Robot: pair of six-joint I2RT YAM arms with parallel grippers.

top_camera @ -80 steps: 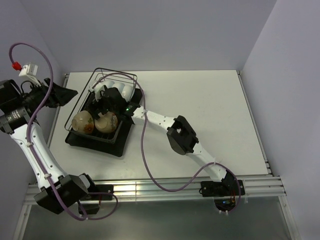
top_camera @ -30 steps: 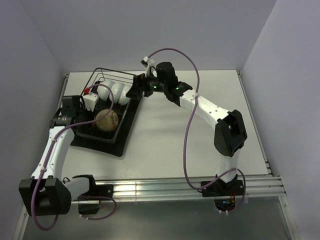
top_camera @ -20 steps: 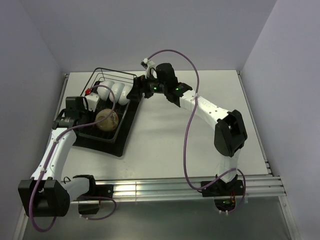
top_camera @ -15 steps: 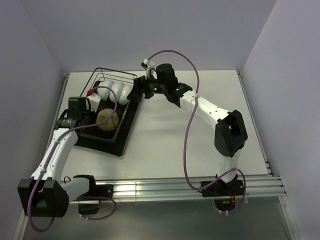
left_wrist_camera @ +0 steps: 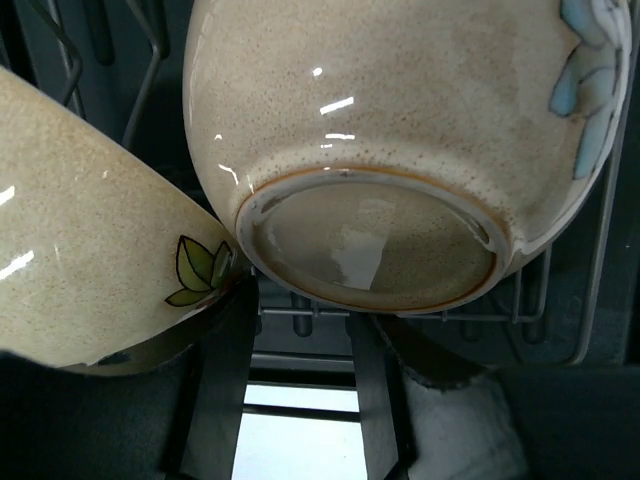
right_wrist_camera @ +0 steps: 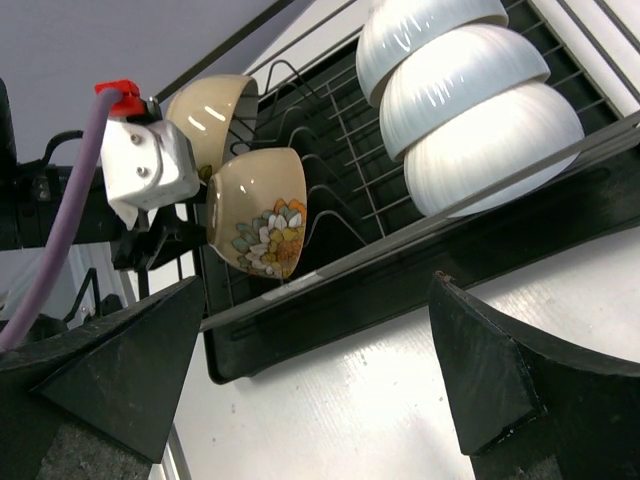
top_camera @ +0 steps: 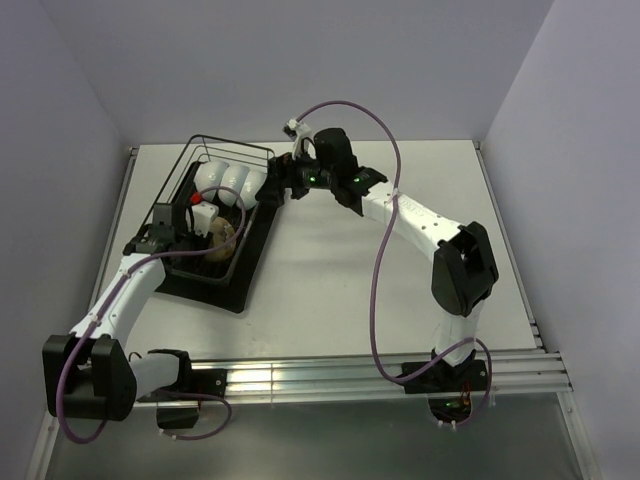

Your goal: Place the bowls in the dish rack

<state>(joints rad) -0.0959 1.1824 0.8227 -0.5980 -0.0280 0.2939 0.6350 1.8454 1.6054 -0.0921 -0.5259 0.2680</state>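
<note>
The dish rack [top_camera: 236,149] stands on its black tray [top_camera: 214,291] at the table's left. Three white bowls [top_camera: 234,179] lean in a row at the rack's back [right_wrist_camera: 462,72]. Two tan bowls stand on edge nearer the front: a flowered one [right_wrist_camera: 256,212] [left_wrist_camera: 400,150] and a leaf-patterned one [right_wrist_camera: 216,108] [left_wrist_camera: 90,260]. My left gripper [top_camera: 208,235] [left_wrist_camera: 300,320] is inside the rack, jaws partly open with nothing between them. Its fingertips reach the two tan bowls' edges. My right gripper [top_camera: 275,186] [right_wrist_camera: 315,285] hangs wide open and empty beside the rack's right rim.
The rack's wire side [right_wrist_camera: 420,222] runs under my right gripper. The white table [top_camera: 400,230] stretches to the right of the tray. Purple cables [top_camera: 375,290] loop from both arms. Walls close in behind and on both sides.
My left gripper has come down into the rack, up against the tan bowls. The right arm, which pulled out of the rack earlier, has stayed almost still.
</note>
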